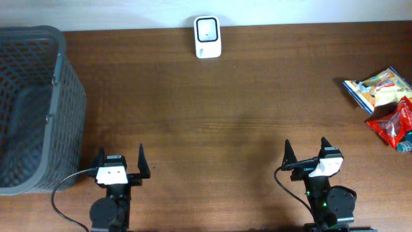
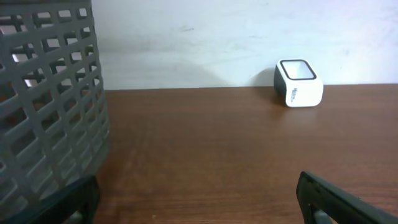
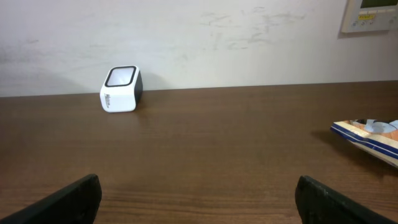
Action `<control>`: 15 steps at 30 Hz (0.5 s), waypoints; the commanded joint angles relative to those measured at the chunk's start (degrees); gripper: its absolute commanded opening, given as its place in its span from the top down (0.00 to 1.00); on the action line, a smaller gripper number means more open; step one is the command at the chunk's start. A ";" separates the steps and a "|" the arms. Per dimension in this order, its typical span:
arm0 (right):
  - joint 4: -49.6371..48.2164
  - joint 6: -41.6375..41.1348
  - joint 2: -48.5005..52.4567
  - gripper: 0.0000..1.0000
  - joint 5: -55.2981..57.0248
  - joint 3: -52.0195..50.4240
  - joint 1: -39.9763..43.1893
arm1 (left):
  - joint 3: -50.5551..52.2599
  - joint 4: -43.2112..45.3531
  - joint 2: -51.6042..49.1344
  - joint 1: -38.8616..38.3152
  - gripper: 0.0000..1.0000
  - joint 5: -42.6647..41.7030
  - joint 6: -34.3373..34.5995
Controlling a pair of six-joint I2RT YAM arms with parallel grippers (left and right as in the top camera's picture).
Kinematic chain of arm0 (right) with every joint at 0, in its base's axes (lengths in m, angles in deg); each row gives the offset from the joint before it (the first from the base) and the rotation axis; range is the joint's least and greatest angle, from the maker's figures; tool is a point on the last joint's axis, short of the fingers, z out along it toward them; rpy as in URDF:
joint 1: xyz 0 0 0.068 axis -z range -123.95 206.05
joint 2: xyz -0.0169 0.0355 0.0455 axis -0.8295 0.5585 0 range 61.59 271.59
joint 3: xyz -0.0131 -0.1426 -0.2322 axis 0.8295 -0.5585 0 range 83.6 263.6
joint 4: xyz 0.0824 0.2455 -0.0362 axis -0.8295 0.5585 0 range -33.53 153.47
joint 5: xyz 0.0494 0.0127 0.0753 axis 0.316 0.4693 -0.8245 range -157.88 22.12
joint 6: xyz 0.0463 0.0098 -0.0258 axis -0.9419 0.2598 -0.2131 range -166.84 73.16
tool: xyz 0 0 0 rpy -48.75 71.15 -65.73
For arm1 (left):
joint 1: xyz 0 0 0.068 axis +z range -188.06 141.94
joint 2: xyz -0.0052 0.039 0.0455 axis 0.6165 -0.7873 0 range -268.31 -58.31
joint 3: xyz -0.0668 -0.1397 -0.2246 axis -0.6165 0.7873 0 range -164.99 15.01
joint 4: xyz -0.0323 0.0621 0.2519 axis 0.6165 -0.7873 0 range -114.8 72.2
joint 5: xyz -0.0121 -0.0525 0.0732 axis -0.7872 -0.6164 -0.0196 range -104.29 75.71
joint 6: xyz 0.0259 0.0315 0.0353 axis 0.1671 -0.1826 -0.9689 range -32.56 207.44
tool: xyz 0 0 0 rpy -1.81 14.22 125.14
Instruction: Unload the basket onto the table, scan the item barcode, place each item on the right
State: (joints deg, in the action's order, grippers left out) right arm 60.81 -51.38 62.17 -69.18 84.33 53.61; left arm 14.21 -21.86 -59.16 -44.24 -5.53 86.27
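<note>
both arms sit at the near edge of the wooden table [image 1: 212, 109], well apart from each other. the left gripper [image 1: 121, 154] stands wide open with nothing between its fingers. the right gripper [image 1: 306, 147] is spread just as wide and is also empty.

the white barcode scanner [image 1: 207, 37] stands at the far edge of the table by the wall, its dark window tilted upward, roughly midway between the two arms.

the items to scan lie at the table's right edge, well apart from the scanner and off to the right of the right gripper. a blue and yellow snack packet [image 1: 378, 89] lies flat, with a red snack packet [image 1: 394, 122] just beside it on the near side.

a grey mesh basket [image 1: 63, 58] fills the left end of the table, near the left arm.
</note>
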 commanded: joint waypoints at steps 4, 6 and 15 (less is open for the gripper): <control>0.22 -0.20 -0.39 0.02 0.28 -0.42 -0.07 | 0.26 -0.37 0.57 0.35 0.01 -0.81 -1.42; 0.22 -0.20 -0.39 0.02 0.28 -0.42 -0.07 | 0.26 -0.37 0.57 0.35 0.01 -0.63 -0.55; 0.22 -0.20 -0.39 0.02 0.28 -0.42 -0.07 | 0.22 -0.59 0.57 4.70 0.01 -1.97 4.13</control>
State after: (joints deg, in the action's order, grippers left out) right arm 60.81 -51.38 62.17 -69.18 84.33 53.61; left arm 14.21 -21.90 -59.16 -39.80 -6.10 90.95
